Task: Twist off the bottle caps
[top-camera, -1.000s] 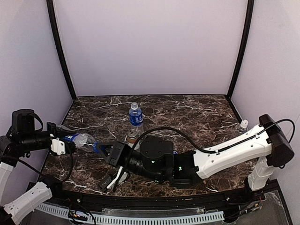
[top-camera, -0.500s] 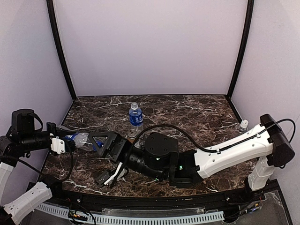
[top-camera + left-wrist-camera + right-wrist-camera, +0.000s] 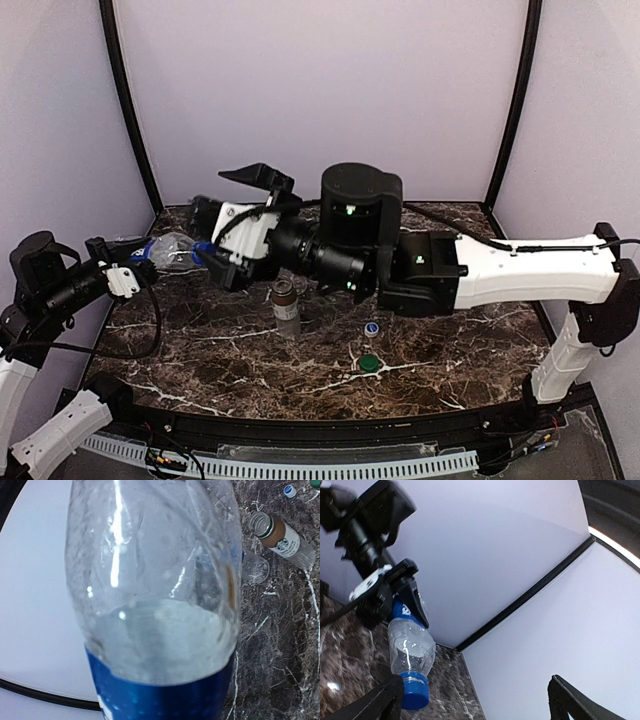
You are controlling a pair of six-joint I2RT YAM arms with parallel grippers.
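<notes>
Currently, in the top view, the left gripper [image 3: 140, 265] is clamped on a clear bottle [image 3: 170, 247] with a blue label. The bottle is held raised over the left side of the table [image 3: 200, 360], roughly level, with its blue cap [image 3: 205, 252] pointing toward the right arm. The right gripper [image 3: 228, 215] is right at that cap, jaws spread. A brown bottle [image 3: 287, 300] stands upright near the table's centre with no cap on it. A blue-and-white cap [image 3: 371, 328] and a green cap [image 3: 369, 363] lie loose on the marble, apart from it.

Left wrist view: the clear bottle [image 3: 155, 595] fills the frame, its walls thin and dimpled. This gripper's own fingers are not visible here. The open-necked brown bottle [image 3: 280, 532] shows beyond.

Right wrist view: both fingers of the right gripper [image 3: 475, 692] show at the lower edge, wide apart, with the blue cap between them. The blue cap [image 3: 414, 691] sits just beside the finger at frame left, not centred in the gap. The left gripper [image 3: 407, 605] holds the bottle at its label.

Handling: the bottle appears to hold little or no liquid, so it is probably light. Its soft wall will likely buckle or twist under torque. The cap is small and stiff and should be gripped squarely across its diameter. Centre it between the fingers before closing, since an off-centre closure risks slipping off the cap or levering the bottle out of the left grip.
</notes>
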